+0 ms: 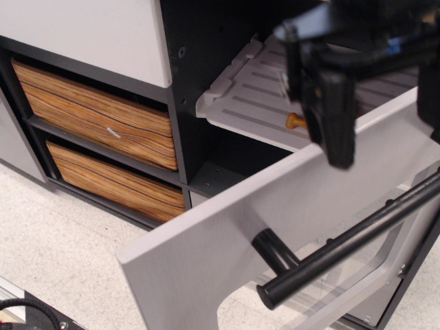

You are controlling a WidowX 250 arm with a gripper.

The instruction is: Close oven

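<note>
Observation.image looks down on the oven [227,227] with its large grey door swung wide and reaching from the center toward 5 o'clock, so the closing is not yet accomplished by any visible measure. The door's long black bar handle [344,240] runs from about 6 o'clock up toward 3 o'clock, standing off the door face on a stubby post, and the clear window shows below it at the bottom edge. Behind the door's top edge, toward 1 o'clock, the dark cavity is exposed with the white ribbed rack [247,103] pulled into sight; a small tan toy piece [295,122] pokes out on it, mostly hidden behind the arm. The gripper [385,130] hangs at 2 o'clock, over the door's upper edge; one dark finger [335,117] is plain to see, blurred, its tip in front of the door panel, while the other sits at the right border, so the claw reads as spread wide and holding nothing. Whether the finger touches the door cannot be told. By my judgement everything is left: the door must be swung the whole way up to the cavity. Farther out, at 9 o'clock, two wood-grain drawer fronts [96,117] sit stacked, shut, under a white panel [82,34], with pale speckled floor [62,234] toward 7 o'clock.
</note>
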